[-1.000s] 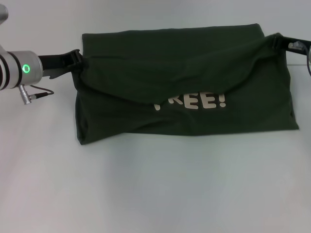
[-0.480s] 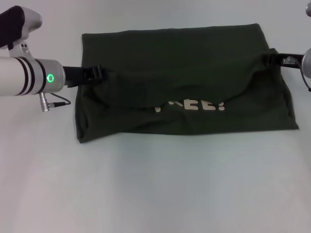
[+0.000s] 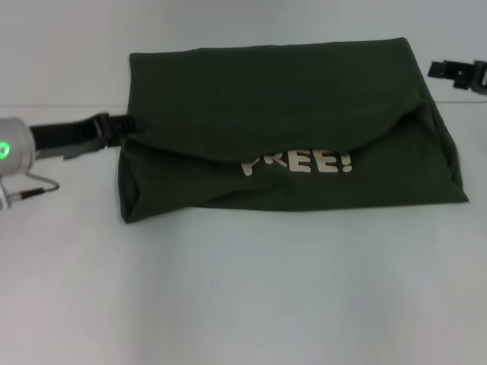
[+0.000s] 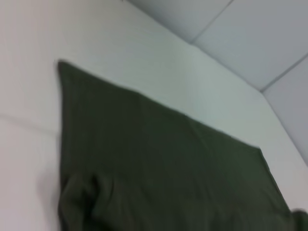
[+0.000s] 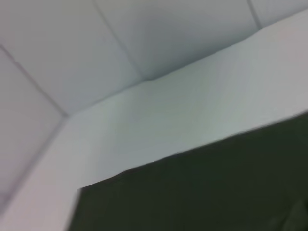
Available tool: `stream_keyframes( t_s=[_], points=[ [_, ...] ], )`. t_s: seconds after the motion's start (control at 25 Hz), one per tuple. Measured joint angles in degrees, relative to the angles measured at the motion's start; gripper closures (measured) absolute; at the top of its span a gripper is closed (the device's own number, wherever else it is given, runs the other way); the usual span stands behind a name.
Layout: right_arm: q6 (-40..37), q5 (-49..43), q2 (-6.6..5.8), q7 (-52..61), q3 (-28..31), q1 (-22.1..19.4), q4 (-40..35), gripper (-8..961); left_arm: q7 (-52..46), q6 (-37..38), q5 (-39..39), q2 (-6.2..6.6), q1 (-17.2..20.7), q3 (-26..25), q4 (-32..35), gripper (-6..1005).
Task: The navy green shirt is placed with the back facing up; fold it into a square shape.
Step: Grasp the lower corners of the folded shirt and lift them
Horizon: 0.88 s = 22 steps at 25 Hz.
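Claws first: we see the left claw (image 3: 125, 125) at the left edge of the navy green shirt (image 3: 289, 129), its black fingers lying low and level, tips touching or just at the cloth; whether it grips or is parted we cannot tell. The right claw (image 3: 445, 71) sits off the shirt's far right corner, apart from the fabric, with no cloth in it; its finger state we cannot tell either.

Change from half a second ago: both claws have pulled outward. The left arm's silver wrist, then well into view, is now mostly past the left border. The right claw was at the fold's right end and is now clear of it.

Count: one shirt, two claws.

Shirt lies on the white worktop (image 3: 243, 289), centre-far, folded into a wide band, top flap draped over cream lettering "REE!" (image 3: 304, 162).
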Motion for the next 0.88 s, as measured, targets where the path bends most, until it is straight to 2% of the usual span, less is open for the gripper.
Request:
stream_keyframes(
  t_s=[0.16,0.2,0.52,0.88],
  points=[
    [-7.4,3.1,-0.64,-2.2,2.7,-2.8,3.1,333,4.6,2.0,-1.4,1.31,0.9,-0.2,-5.2,315],
    [-8.7,3.2,-0.74,-2.7,3.0,-3.2,4.0,290,7.8,2.7,-1.6,1.82,0.6,-0.2,-8.1,304],
    [-13.3,3.4,-1.43,-3.5,4.6,-4.2,7.3,224,13.4,2.0,-1.2,2.48,0.6,-0.4,-12.1,214],
    [-13.9,3.5,-1.0,-3.6,5.0,-4.2,7.4,223,13.5,-2.6,-1.1,2.12,-1.2,-0.4,-17.5,221]
  ],
)
